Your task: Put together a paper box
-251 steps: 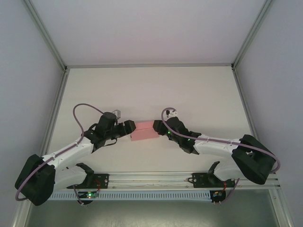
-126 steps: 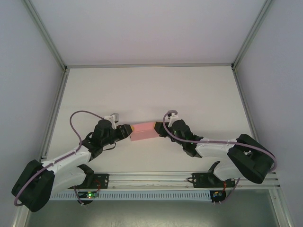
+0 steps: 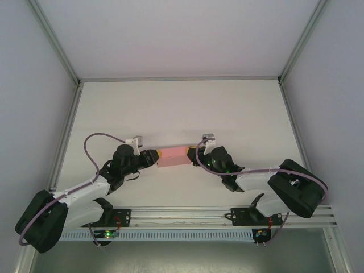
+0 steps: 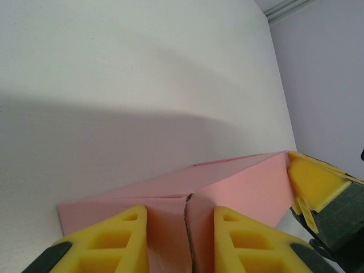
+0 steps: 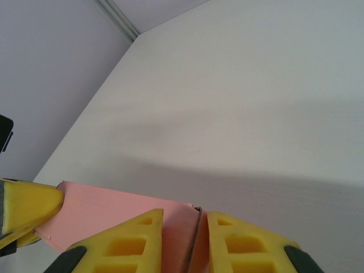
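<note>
The pink paper box (image 3: 173,156) sits at mid-table, spanning the gap between both arms. My left gripper (image 3: 155,157) is shut on its left end. In the left wrist view the gripper (image 4: 181,230) has yellow fingers (image 4: 108,242) pinching two folded card flaps that meet at a seam, and the box (image 4: 239,182) runs away to the right. My right gripper (image 3: 195,155) is shut on the right end. Its wrist view shows the gripper (image 5: 187,242) pinching a thin pink edge, with the box (image 5: 108,213) stretching left to the other arm's yellow fingertip (image 5: 28,207).
The white table (image 3: 182,108) stretches open behind the box. Metal frame rails (image 3: 65,136) run along the left, right and far sides. The arms' bases and a mounting rail (image 3: 182,215) lie along the near edge.
My left gripper has closed onto the box's left end. The right gripper has tightened on the right end. The box now looks narrower and sits slightly farther back.
</note>
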{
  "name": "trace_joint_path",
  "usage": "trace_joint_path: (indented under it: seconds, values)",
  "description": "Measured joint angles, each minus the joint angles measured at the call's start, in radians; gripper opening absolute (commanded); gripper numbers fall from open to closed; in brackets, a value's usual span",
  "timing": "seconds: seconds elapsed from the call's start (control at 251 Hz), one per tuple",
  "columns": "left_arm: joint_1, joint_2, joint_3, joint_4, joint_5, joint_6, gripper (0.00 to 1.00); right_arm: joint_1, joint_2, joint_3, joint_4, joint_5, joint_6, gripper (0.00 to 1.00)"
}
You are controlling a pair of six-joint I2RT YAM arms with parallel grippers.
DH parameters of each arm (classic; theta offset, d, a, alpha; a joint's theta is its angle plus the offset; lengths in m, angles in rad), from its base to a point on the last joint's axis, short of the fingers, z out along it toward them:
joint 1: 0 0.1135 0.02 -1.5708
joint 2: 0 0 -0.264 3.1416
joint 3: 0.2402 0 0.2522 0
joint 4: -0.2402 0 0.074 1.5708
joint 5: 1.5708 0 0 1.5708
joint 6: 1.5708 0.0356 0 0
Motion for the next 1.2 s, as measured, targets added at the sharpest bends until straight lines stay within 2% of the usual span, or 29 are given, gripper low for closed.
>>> trace_joint_path:
  seconds: [0.311,0.495,0.571,0.599,0.658,0.766,0.882,0.974,1.014,1.062,1.141,1.201]
  values:
    - [-0.008,0.044,-0.001,0.047,0.007,0.085,0.00,0.006,0.000,-0.053,0.095,0.009,-0.084,0.00]
    - [-0.014,0.081,0.026,0.055,0.005,0.128,0.00,0.006,-0.004,-0.050,0.093,0.029,-0.142,0.00]
    - [-0.015,0.086,0.041,0.036,0.002,0.139,0.12,0.006,-0.017,-0.045,0.074,0.035,-0.149,0.00]
    - [-0.015,0.086,0.047,0.028,0.002,0.141,0.19,0.006,-0.024,-0.043,0.061,0.035,-0.148,0.05]
    - [-0.015,0.080,0.059,0.003,0.000,0.144,0.25,0.006,-0.044,-0.031,0.016,0.035,-0.147,0.08]
    - [-0.021,0.066,0.095,-0.076,-0.021,0.148,0.39,0.006,-0.098,0.022,-0.146,0.036,-0.139,0.17]
    - [-0.026,0.059,0.148,-0.196,-0.071,0.149,0.65,0.006,-0.143,0.096,-0.350,0.035,-0.123,0.26]
    - [-0.026,0.059,0.178,-0.276,-0.106,0.155,0.76,0.006,-0.164,0.148,-0.484,0.035,-0.110,0.34]
    - [-0.026,0.059,0.192,-0.305,-0.116,0.156,0.78,0.005,-0.167,0.169,-0.533,0.036,-0.110,0.40]
    - [-0.026,0.060,0.209,-0.342,-0.130,0.158,0.80,0.005,-0.168,0.190,-0.581,0.039,-0.109,0.41]
    - [-0.026,0.061,0.242,-0.403,-0.151,0.171,0.91,-0.006,-0.168,0.220,-0.642,0.039,-0.106,0.42]
    - [-0.026,0.067,0.270,-0.444,-0.166,0.177,0.94,-0.019,-0.166,0.244,-0.688,0.039,-0.106,0.42]
